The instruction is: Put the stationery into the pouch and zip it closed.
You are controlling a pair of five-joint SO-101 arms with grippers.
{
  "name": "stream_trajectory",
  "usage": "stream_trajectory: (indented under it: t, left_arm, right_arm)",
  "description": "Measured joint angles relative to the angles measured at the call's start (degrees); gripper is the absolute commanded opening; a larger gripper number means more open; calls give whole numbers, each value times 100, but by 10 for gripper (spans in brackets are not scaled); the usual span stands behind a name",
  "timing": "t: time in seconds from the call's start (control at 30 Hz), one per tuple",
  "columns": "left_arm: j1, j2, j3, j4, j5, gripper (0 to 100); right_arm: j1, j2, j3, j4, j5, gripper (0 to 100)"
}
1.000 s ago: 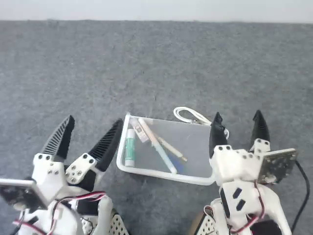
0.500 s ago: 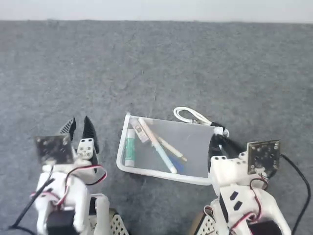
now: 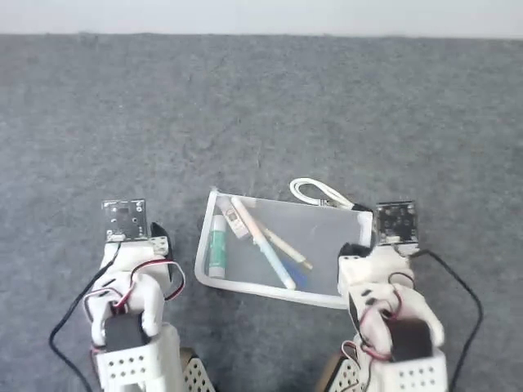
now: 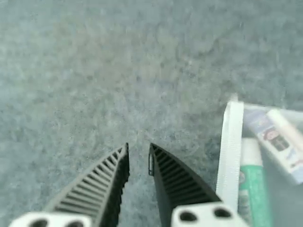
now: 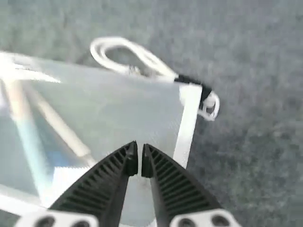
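- Left gripper point(image 4: 138, 150): narrowly parted, empty, above bare table point(image 4: 118, 71); its wrist view catches the pouch point(image 4: 232, 142) edge and a green glue stick point(image 4: 253, 189).
- Right gripper point(image 5: 139, 146): clenched, empty, above the pouch by the zip pull point(image 5: 207, 97).
- High view: pens point(image 3: 270, 249) inside pouch; cord loop point(image 3: 315, 193) at its 1 o'clock corner.

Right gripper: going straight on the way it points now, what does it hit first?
Probably the pouch: the right gripper points down over its clear face by the white-edged end, with the white cord loop beyond. Height above the plastic is unclear.
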Motion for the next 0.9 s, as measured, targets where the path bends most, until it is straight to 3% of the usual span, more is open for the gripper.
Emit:
stream_trajectory:
  t: [0.17, 0.4, 0.63, 0.8, 0.9]
  left_arm:
    - [0, 0, 97, -9, 0, 66]
    - [9, 0, 97, 158, 0, 64]
    - [9, 0, 97, 1029, 0, 62]
    - [-273, 0, 97, 1046, 0, 62]
    - [-536, 0, 97, 1046, 18, 62]
  right_arm:
    - [9, 70, 800, -360, -9, 7]
    - [35, -26, 809, -62, -9, 7]
    - [1459, -26, 809, 220, -18, 8]
    - [2505, 79, 809, 237, 0, 8]
    - [2708, 79, 809, 264, 0, 8]
